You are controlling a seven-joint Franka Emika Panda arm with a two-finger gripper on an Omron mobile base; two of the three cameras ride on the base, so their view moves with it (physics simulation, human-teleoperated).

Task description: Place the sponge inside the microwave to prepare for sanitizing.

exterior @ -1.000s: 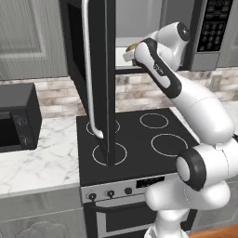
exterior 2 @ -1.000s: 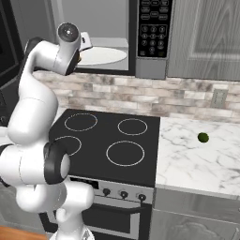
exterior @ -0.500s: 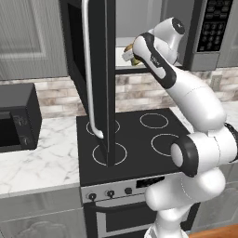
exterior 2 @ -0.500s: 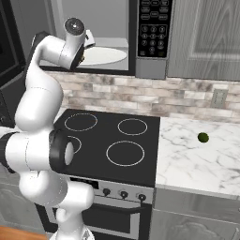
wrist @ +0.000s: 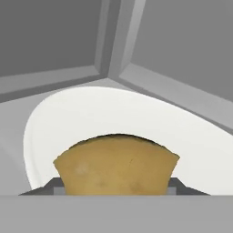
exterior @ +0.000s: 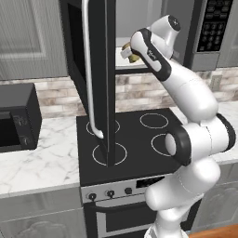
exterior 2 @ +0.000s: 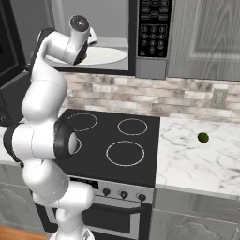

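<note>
The microwave [exterior: 211,32] hangs above the stove with its door [exterior: 100,69] swung wide open, silver bar handle [exterior: 88,69] facing out. Inside lies the white round turntable [exterior 2: 108,56] [wrist: 113,113]. My gripper [exterior: 128,52] [exterior 2: 92,37] [wrist: 116,187] reaches into the cavity at the front of the turntable. It is shut on the yellow-tan sponge [exterior: 132,57] [wrist: 116,166], which hangs just above the near rim of the plate. In the hand view a fingertip shows on each side of the sponge.
The open door juts out over the black stove top [exterior: 135,139], left of my arm. A smaller black boxy appliance [exterior: 14,121] stands on the left counter. A small green ball [exterior 2: 203,137] lies on the marble counter [exterior 2: 197,154] to the right.
The hand has moved a little deeper into the microwave cavity with the sponge still gripped. The door and everything on the counters stayed put.
</note>
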